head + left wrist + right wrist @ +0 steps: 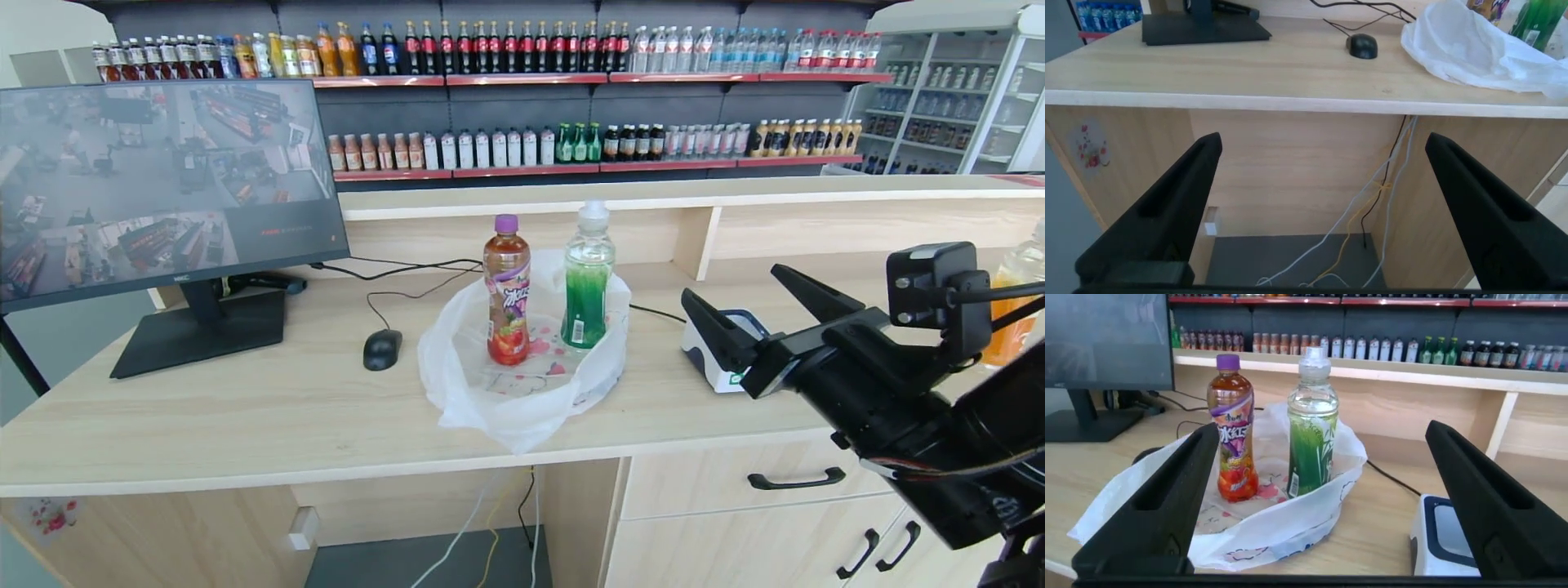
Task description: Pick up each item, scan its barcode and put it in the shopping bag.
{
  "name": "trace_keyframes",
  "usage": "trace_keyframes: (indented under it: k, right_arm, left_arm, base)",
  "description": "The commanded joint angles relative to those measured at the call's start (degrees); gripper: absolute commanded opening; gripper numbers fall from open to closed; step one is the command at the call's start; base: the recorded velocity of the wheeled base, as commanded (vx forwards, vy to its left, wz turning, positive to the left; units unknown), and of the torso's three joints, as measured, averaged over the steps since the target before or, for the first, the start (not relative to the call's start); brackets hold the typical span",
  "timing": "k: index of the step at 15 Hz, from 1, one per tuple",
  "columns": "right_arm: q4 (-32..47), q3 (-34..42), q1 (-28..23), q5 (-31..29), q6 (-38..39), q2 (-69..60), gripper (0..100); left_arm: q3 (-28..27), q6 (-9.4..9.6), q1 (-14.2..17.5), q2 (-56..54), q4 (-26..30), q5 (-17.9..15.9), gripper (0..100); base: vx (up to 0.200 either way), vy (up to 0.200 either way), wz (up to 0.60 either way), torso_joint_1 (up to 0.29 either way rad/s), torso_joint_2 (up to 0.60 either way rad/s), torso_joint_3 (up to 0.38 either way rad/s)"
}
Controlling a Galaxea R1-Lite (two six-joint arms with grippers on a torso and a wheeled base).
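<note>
head view: red tea bottle (507, 290) and green bottle (586, 282) are seen standing in the shopping bag (490, 400); orange bottle (1012, 294) at 3 o'clock is judged unbagged. right gripper (732, 284) and left gripper (1323, 143) are held spread, empty.

Light wooden desk (245, 425) with drawers (751, 482); dark wall shelving (522, 90) stocked with bottles; glass-door cooler (947, 98) at right.
</note>
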Motion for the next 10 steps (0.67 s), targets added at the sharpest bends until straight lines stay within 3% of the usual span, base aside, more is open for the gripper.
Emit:
trace_keyframes:
  k: [1,4,10]
  right_arm:
    - [-0.19,-0.06,0.08,0.01,-0.09,0.39,100]
    - [-0.19,-0.41,0.08,0.01,-0.09,0.47,100]
    - [-0.19,0.99,-0.01,0.01,-0.09,-0.4,100]
  left_arm:
    - [-0.01,0.04,-0.09,-0.02,-0.01,0.01,100]
    - [-0.01,0.48,0.0,-0.02,-0.01,0.01,100]
    - [-0.01,0.39,0.0,-0.02,-0.01,0.01,100]
  base:
    - [0.0,0.0,0.0,0.0,0.0,0.0]
    - [0.0,0.0,0.0,0.0,0.0,0.0]
    - [0.0,-0.2,0.0,0.003,0.01,-0.001]
